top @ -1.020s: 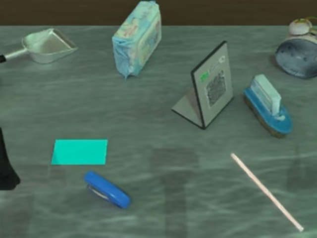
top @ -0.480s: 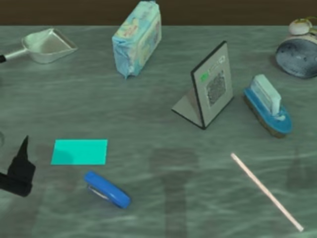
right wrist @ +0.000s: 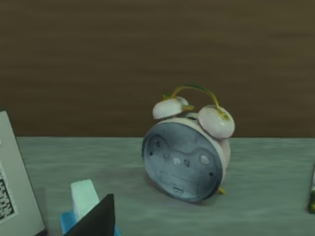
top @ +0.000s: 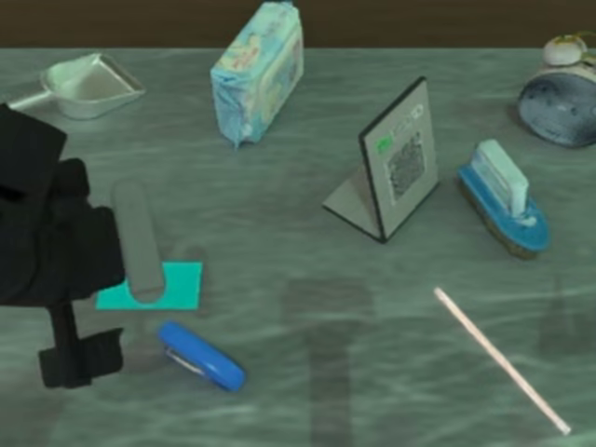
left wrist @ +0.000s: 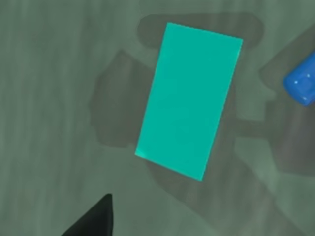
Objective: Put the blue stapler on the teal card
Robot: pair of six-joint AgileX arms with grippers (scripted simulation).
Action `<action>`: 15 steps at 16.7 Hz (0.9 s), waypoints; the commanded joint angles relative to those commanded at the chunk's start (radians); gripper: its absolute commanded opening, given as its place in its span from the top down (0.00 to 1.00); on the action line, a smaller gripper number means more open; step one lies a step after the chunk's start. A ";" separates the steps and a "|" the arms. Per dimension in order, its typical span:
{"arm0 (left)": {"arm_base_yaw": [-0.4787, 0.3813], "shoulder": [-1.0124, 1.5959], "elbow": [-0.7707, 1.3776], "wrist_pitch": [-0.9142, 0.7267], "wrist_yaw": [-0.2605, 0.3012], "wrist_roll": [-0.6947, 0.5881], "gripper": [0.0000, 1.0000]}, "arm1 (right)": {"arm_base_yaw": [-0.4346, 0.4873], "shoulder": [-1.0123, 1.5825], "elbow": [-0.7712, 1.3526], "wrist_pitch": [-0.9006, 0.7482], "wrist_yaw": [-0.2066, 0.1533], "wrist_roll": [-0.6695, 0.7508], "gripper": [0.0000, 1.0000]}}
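Note:
The blue stapler (top: 200,356) lies at an angle on the table near the front left, just in front of the teal card (top: 177,284). My left arm reaches in from the left, and its grey link covers the card's left part. My left gripper (top: 79,358) hangs open to the left of the stapler, apart from it. The left wrist view looks down on the whole card (left wrist: 189,101), with one end of the stapler (left wrist: 302,83) at the edge and one dark fingertip (left wrist: 101,216). My right arm is out of the top view; its wrist view shows one fingertip (right wrist: 101,216).
A metal scoop (top: 88,86) and a tissue pack (top: 261,70) sit at the back left. A QR sign stand (top: 396,158) stands mid-table. A blue-and-white brush (top: 503,197), an alarm clock (top: 559,98) and a thin wooden stick (top: 501,358) are on the right.
My left arm has swung in from the left edge and now overhangs the card's left part, with its gripper near the stapler. Stapler and card have not moved.

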 joint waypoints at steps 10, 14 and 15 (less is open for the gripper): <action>-0.200 0.570 0.400 -0.331 -0.004 0.512 0.00 | 0.000 0.000 0.000 0.000 0.000 0.000 0.00; -0.205 0.585 0.411 -0.339 -0.004 0.525 0.00 | 0.000 0.000 0.000 0.000 0.000 0.000 0.00; -0.205 0.585 0.411 -0.339 -0.004 0.525 0.00 | 0.000 0.000 0.000 0.000 0.000 0.000 0.00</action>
